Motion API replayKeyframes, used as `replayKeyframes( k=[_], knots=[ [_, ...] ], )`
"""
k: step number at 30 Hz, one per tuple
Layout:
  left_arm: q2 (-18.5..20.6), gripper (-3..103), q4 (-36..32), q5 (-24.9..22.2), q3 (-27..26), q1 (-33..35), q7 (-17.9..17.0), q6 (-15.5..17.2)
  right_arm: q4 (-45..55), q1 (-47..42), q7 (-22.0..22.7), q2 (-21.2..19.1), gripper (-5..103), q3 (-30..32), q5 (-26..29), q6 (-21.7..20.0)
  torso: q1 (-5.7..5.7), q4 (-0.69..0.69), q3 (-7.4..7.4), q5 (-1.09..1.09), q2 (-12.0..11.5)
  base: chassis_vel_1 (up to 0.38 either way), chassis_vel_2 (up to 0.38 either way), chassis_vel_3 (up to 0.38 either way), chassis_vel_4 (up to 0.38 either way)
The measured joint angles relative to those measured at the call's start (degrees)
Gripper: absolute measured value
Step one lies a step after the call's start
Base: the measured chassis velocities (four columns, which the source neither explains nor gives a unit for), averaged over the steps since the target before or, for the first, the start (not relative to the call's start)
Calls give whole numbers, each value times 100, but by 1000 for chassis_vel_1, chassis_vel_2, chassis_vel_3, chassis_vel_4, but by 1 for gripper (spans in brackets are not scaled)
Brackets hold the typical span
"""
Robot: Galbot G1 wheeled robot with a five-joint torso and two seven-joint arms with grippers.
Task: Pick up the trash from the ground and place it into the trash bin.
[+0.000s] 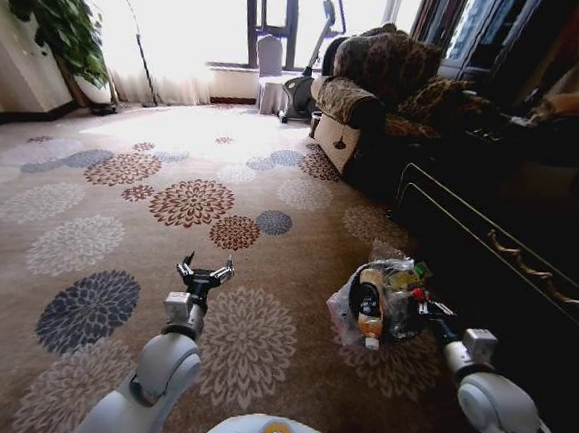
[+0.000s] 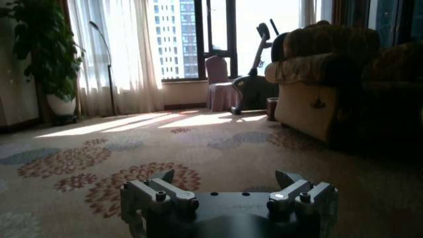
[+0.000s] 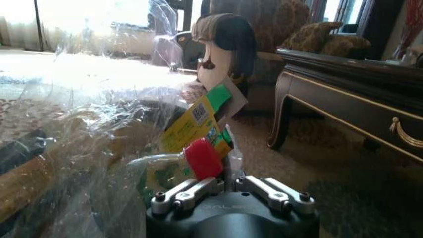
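Trash sits piled in a thin clear bag, standing on the flowered carpet [image 1: 119, 213] on the robot's right side.

Far to the left, a big green plant [image 1: 56, 3] stands by the bright window. The left claw [image 1: 205, 272] hangs low over the carpet, well apart from the bag, with its 2 fingers spread wide and nothing between them. In the left wrist view the same left claw [image 2: 228, 186] points out at the sunny floor, toward a pink chair [image 2: 220, 82] and an exercise bike [image 2: 254, 74] by the window.

Going right, the bag holds an orange bottle [image 1: 369, 303] with a white cap, lying at a tilt on top. Beside it is a yellow and green packet [image 1: 405, 278]. The right claw [image 1: 425, 305] is at the bag's right edge, closed just under a small bottle with a red cap [image 3: 203, 157]. In the right wrist view, the right claw [image 3: 228, 187] has its fingers pressed close together under that red cap, and the crinkly bag [image 3: 79, 148] spreads out beside it.

Past the bag on the right is a dark cabinet [image 1: 507, 254] with gold trim. A brown armchair [image 1: 364, 92] stands farther back.
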Motion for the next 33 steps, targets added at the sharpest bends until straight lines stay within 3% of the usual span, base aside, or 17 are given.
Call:
replayKeyframes(
  k=[4,10,15,20,29,33],
  knots=[
    [3,100,37,5,3,6,-7,-7,-74,41,-39,-33,2,-4,5,-53,0,-4,0,6,0,0,0,0,0],
    [-1,100,72,-1,-5,16,-33,-7,-509,454,-23,-286,2,-6,275,-486,0,-4,1,3,0,0,0,0,0],
    [37,100,93,-3,-57,28,-29,-8,-1405,1204,79,-522,2,-148,789,-804,0,0,1,2,0,0,0,0,0],
    [53,100,53,-2,-175,180,40,-22,-2352,1833,-154,-613,2,-315,1042,-1110,0,-4,1,5,0,0,0,0,0],
    [19,100,55,40,-229,245,66,-59,-3336,2546,-464,-490,2,-655,1333,-1076,0,-2,1,5,0,0,0,0,0],
    [15,100,83,85,-246,252,76,-76,-3634,2692,-730,-466,2,-807,1006,-1013,0,-1,1,0,0,0,0,0,0]
  ],
)
